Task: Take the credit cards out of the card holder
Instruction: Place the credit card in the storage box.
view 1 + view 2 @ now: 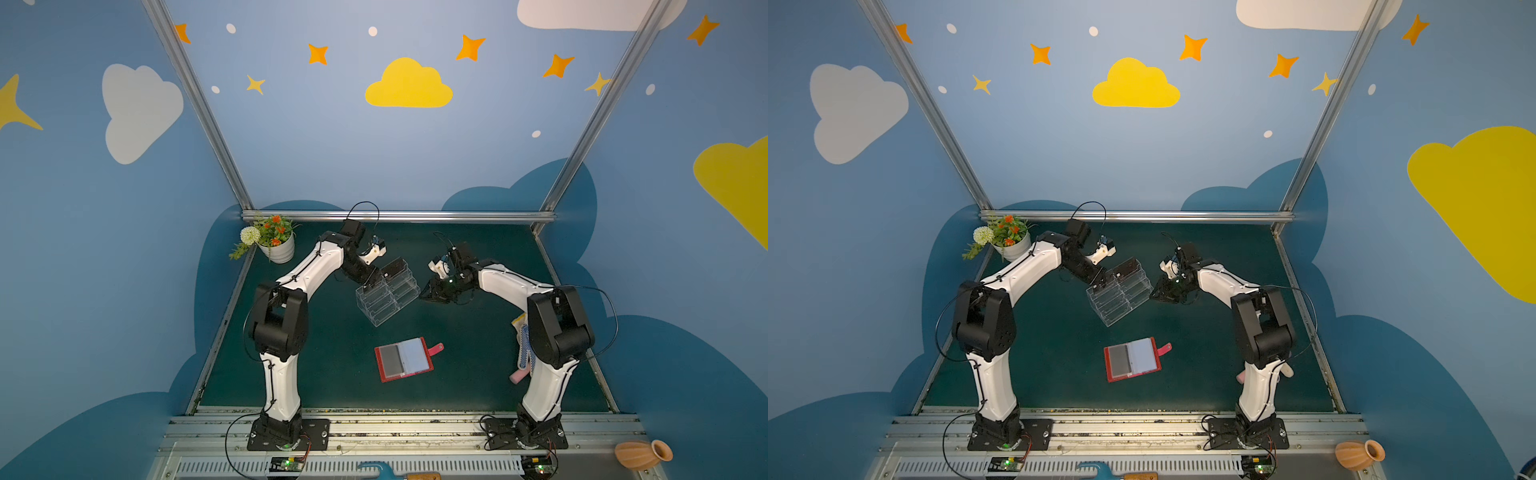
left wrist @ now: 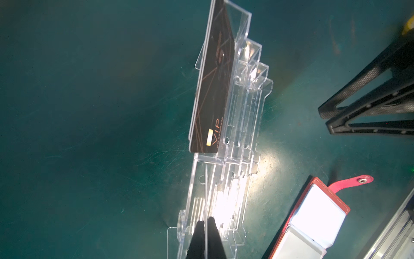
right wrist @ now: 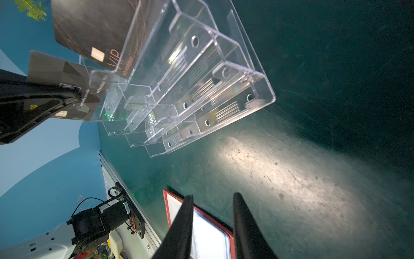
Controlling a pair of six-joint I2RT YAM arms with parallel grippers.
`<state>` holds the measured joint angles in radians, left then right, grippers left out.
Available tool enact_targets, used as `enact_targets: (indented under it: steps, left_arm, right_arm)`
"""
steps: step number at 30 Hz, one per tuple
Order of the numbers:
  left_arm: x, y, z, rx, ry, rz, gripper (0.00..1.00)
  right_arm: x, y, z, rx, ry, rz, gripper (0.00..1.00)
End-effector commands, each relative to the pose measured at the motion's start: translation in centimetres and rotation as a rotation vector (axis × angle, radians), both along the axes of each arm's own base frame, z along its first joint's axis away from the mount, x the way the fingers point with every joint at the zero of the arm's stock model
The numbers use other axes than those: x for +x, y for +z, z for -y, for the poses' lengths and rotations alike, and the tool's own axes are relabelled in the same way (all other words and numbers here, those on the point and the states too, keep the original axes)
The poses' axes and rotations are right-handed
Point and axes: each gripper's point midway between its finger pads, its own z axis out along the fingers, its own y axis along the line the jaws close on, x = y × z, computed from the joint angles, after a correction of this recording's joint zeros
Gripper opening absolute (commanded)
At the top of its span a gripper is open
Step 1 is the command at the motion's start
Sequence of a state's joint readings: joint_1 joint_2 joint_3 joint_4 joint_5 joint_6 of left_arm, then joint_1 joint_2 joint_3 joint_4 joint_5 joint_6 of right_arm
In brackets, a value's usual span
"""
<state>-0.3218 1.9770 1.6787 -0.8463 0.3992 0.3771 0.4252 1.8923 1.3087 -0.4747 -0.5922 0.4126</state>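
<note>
The card holder (image 1: 405, 359) (image 1: 1133, 359), a red booklet with a pink snap tab, lies open on the green mat, and its clear sleeve pages glare white (image 2: 313, 219) (image 3: 201, 224). Behind it stands a clear acrylic tiered stand (image 1: 388, 295) (image 3: 201, 78). One dark credit card with "VIP" lettering (image 2: 212, 89) (image 3: 94, 29) stands upright in the stand's back tier. My left gripper (image 1: 371, 286) (image 2: 205, 220) is shut on a second dark credit card (image 3: 56, 71) at the stand's left back tier, seen edge-on between the fingers. My right gripper (image 1: 426, 296) (image 3: 212, 195) is open and empty just right of the stand.
A white pot of flowers (image 1: 276, 245) sits in the far left corner. A dotted glove (image 1: 521, 345) and a pink object (image 1: 519, 376) lie by the right arm's base. An orange vase (image 1: 642, 455) rests beyond the front rail.
</note>
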Motion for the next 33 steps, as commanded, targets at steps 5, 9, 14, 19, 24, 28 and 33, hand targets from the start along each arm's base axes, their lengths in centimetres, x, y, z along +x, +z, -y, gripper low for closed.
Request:
enact_targets:
  steps: [5,9,14,19,24,28,33]
  left_arm:
    - [-0.1,2.2,-0.4,-0.015,0.012,0.051,0.03]
    - [0.3,2.6,-0.7,-0.022,0.026,0.069,0.03]
    - [0.5,3.0,-1.3,-0.024,0.033,0.083,0.03]
    - [0.8,2.7,-1.7,-0.024,0.041,0.088,0.03]
    - [0.7,2.3,-1.5,-0.038,0.032,0.077,0.03]
    - [0.6,1.7,-1.4,-0.040,0.031,0.070,0.03]
    - [0.4,1.2,-1.2,-0.055,0.027,0.065,0.03]
  right_arm:
    - [-0.3,-0.9,-0.1,-0.007,0.000,-0.021,0.28]
    - [-0.3,-0.9,-0.1,-0.009,0.000,-0.021,0.28]
    - [-0.3,-1.0,0.0,-0.011,0.000,-0.021,0.28]
    - [-0.4,-1.0,-0.3,-0.007,0.004,-0.025,0.28]
    - [-0.3,-1.1,-0.4,-0.007,0.007,-0.026,0.28]
    - [-0.4,-1.2,-0.5,-0.007,0.011,-0.031,0.28]
    - [-0.4,-1.3,-0.5,-0.008,0.011,-0.031,0.28]
